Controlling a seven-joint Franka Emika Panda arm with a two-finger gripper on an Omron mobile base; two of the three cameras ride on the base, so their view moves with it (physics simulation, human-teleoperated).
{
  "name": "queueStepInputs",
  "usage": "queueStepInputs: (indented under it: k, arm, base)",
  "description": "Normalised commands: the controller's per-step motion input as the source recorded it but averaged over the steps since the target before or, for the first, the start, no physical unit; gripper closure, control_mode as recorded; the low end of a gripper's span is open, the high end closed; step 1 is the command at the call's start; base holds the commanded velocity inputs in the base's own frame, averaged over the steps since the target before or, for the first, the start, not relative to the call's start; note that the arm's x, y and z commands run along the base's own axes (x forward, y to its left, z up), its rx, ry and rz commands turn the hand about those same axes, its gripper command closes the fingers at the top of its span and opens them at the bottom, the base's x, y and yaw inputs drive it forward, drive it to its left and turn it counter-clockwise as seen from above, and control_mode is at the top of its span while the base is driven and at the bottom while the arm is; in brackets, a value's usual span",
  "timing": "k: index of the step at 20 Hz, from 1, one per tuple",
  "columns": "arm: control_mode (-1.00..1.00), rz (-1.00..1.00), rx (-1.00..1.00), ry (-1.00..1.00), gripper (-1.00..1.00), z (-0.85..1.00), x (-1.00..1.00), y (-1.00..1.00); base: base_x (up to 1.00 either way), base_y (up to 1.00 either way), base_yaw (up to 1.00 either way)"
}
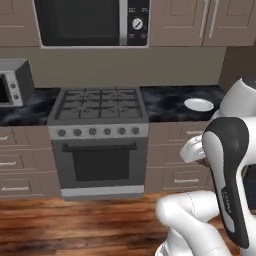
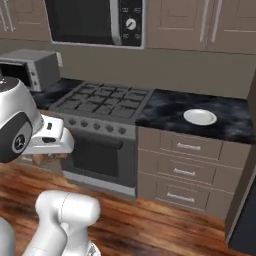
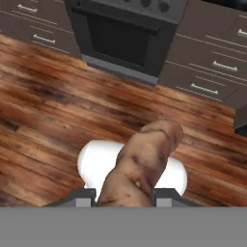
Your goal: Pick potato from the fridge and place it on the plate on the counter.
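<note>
- potato [image 3: 142, 164] sits clamped between the two fingers [image 3: 124, 198] in the hand view, poking up and away from the camera, brownish with darker blotches
- under it there's wood floor [image 3: 58, 111] and a bit of the robot's own white body, so it's hanging over the floor, well apart from the desk
- one plate [image 1: 199, 104] on the black marble desk [image 1: 170, 102], right of the stove, nothing on it; from the right base view the plate [image 2: 200, 117] is near the front edge, above the drawers [image 2: 185, 170]
- one gas stove [image 1: 99, 105] with oven below sits between the two stretches of desk, six knobs along its front
- one small grey toaster oven [image 1: 14, 82] on the far left bit of desk, one built-in microwave [image 1: 92, 22] up above the stove
- three drawers stacked under the plate side in the right base view
- between arm and plate it's just open air and the drawer fronts, nothing on the desk crowding the plate
</note>
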Motion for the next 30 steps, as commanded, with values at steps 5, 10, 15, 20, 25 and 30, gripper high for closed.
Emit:
queueStepInputs:
  k: [5, 10, 15, 20, 25, 30]
  arm:
    - [1.0, 0.0, 0.0, 0.0, 1.0, 0.0, 0.0, 0.0]
    - [1.0, 0.0, 0.0, 0.0, 1.0, 0.0, 0.0, 0.0]
    - [1.0, 0.0, 0.0, 0.0, 1.0, 0.0, 0.0, 0.0]
    - [1.0, 0.0, 0.0, 0.0, 1.0, 0.0, 0.0, 0.0]
    - [1.0, 0.0, 0.0, 0.0, 1.0, 0.0, 0.0, 0.0]
    - [1.0, 0.0, 0.0, 0.0, 1.0, 0.0, 0.0, 0.0]
  base:
    - [0.7, -0.03, -0.57]
    - [0.99, -0.29, -0.26]
    - [1.0, -0.56, -0.02]
    - [0.7, -0.76, 0.01]
    - [0.6, -0.4, 0.01]
    - [0.6, -0.1, 0.05]
